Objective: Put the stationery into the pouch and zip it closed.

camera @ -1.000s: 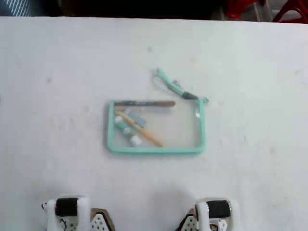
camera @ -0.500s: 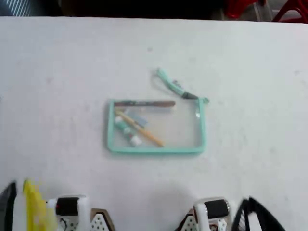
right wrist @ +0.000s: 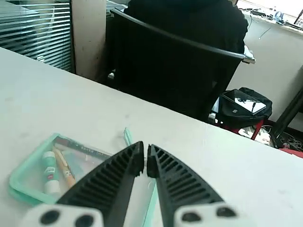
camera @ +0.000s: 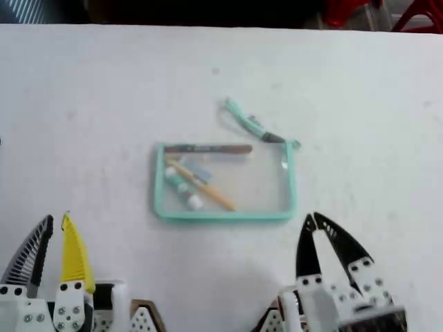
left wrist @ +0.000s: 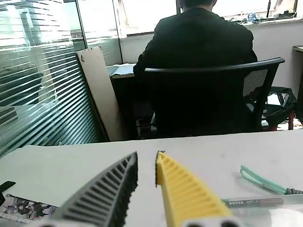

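Just ahead of my right pincer [camera: 312,218], close beside its tips, lies the pouch [camera: 221,216], flat on the table [camera: 104,83]. From my left pincer [camera: 56,218] the pouch sits ahead and off toward the right one, well apart.

A second ago neither pincer had come out over the table; both have since swung forward toward the pouch. My right pincer is clenched, tips meeting, with nothing between them. My left is parted by a narrow slit and grips nothing.

The pencil [camera: 208,190] and the other stationery already lie inside the clear pouch, so I judge the packing done and the zip the remaining job. The zip pull [camera: 273,138] and its teal strap [camera: 242,119] lie at the pouch's far corner, beyond my right pincer. Whether the zip is already drawn shut I cannot tell. My advance reads as an approach to steady the pouch and work that pull.
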`<state>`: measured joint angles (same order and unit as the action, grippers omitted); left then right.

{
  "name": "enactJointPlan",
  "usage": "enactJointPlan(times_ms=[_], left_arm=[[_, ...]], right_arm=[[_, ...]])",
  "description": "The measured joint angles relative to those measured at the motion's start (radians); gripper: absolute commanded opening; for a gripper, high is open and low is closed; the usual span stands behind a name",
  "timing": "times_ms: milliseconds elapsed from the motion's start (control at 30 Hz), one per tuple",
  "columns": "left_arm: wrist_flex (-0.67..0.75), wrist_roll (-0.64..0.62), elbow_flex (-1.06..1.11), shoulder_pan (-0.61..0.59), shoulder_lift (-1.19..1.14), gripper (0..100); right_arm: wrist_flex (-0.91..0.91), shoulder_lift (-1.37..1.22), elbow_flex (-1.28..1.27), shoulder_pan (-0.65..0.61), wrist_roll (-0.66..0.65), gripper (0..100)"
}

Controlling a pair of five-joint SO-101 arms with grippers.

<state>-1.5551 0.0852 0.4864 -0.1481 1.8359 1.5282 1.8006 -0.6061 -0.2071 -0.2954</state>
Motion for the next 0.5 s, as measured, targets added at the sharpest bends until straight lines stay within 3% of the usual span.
enactJointPlan(times_ms=[100, 233, 367, 500], left_arm=[[0.037, 0.068, 0.087, 0.000, 0.000, 7], [0.189, 0.164, 0.308, 0.000, -0.002, 2], [0.316, 0.172, 0.549, 0.000, -0.002, 2], [0.361, 0.167, 0.736, 0.000, -0.003, 2]], right_arm=[[-0.086, 0.000, -0.158, 0.005, -0.081, 1.8], [-0.203, -0.002, -0.388, 0.005, -0.255, 1.8], [-0.282, -0.003, -0.517, 0.000, -0.135, 1.8], [-0.281, -0.003, -0.580, -0.063, -0.137, 1.8]])
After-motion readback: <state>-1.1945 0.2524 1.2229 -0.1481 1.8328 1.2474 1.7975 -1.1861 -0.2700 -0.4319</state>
